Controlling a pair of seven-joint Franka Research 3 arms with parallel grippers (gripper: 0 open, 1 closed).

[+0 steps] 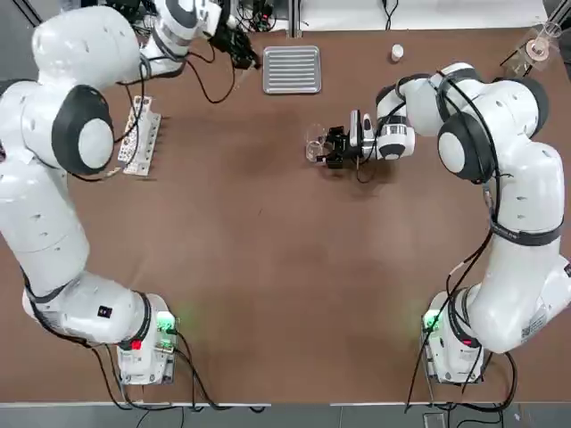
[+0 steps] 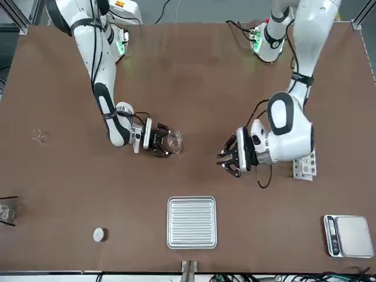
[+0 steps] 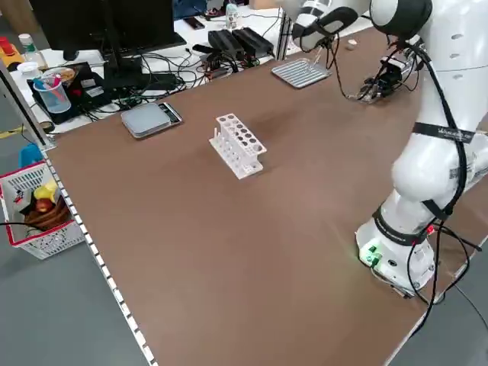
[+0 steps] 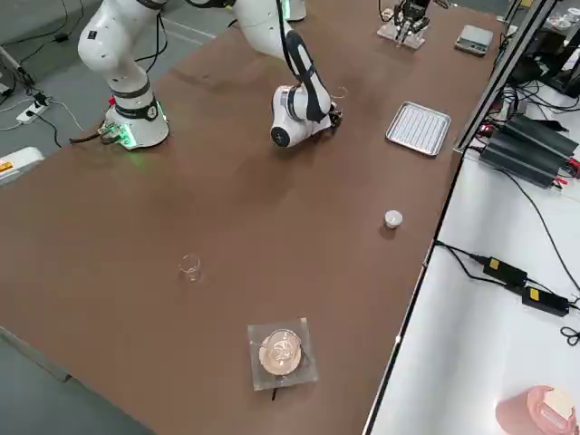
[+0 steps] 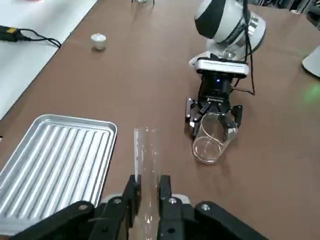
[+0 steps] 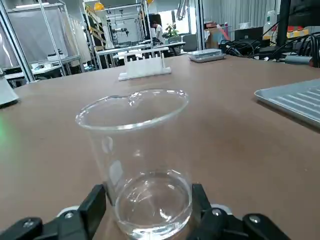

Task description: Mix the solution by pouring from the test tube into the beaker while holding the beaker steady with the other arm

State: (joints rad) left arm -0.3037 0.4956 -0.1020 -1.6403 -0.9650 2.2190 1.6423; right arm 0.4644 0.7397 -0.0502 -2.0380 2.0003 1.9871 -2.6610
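Top view, test tube (image 5: 146,165) barely discernible

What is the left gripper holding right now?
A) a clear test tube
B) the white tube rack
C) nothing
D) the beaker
A: in the left wrist view the left gripper is shut on a clear test tube, while the beaker sits in the right gripper.

The right gripper (image 2: 163,141) is gripping the beaker (image 2: 173,140) on the table (image 2: 188,88). The left gripper (image 2: 229,156) is hovering near the metal tray.
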